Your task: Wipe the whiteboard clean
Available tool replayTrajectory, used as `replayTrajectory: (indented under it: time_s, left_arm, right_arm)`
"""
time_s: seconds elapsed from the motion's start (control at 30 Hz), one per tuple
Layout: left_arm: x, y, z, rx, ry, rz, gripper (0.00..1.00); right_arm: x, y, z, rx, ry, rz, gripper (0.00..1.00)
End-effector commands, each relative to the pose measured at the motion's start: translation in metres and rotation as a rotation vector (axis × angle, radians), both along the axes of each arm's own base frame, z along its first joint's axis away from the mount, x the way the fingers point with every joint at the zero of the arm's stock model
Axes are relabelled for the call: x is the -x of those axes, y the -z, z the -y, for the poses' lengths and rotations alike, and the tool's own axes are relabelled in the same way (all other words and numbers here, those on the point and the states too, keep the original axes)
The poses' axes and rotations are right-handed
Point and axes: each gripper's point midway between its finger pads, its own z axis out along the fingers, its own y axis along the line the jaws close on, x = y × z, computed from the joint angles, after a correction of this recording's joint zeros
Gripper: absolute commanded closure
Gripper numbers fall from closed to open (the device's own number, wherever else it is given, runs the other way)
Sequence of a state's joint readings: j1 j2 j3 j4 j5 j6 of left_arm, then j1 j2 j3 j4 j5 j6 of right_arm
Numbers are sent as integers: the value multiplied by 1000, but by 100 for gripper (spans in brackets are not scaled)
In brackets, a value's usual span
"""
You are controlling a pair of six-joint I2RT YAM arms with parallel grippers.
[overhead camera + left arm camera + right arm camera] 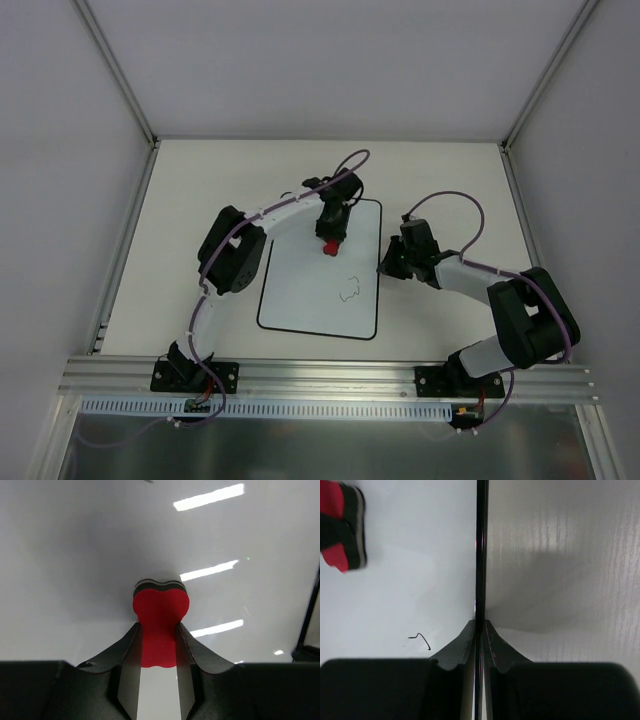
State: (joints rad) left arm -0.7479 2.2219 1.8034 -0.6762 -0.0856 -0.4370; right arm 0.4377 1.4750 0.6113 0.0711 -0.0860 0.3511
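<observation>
The left hand (158, 630) clamps the eraser (161, 605) on the whiteboard (310, 290); the right hand (480, 627) pinches its edge. The scribble (349, 292) probably needs wiping next.

White table (200, 180), aluminium rail (330, 375) along its near edge.

**Enclosure and work surface, seen from above**

A pale, matte tabletop (200, 180) fills the floor of a three-sided booth. Plain white panels form the left wall (50, 200), the back wall (330, 60) and the right wall (600, 200). Slim aluminium posts (115, 70) mark the two rear corners. An aluminium rail (330, 375) runs along the near edge, with a white slotted strip (330, 408) just below it and a glossy grey sheet (330, 450) beyond. Lighting is soft and even. In the right wrist view the tabletop shows a faint linear grain.
</observation>
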Motion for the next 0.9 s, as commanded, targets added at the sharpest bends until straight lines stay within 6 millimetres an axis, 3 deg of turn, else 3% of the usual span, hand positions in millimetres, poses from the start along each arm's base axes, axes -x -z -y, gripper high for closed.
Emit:
replayTrajectory:
  time_s: [0.0,0.13,0.33,0.63,0.87]
  left_arm:
    - [-31,20,-52,-97,-120,-26,100]
    - [-67,5,-64,-110,-110,54,100]
    - [-92,13,-56,-136,41,81,100]
    - [-73,34,-38,-134,235,-35,100]
    - [-54,33,10,-67,360,-38,100]
  right_arm:
    - [41,37,16,92,-21,-160,89]
    - [40,36,17,101,-24,-155,89]
    - [38,34,15,100,-29,-157,89]
    - [40,32,18,107,-26,-155,89]
    - [40,31,18,104,-20,-155,89]
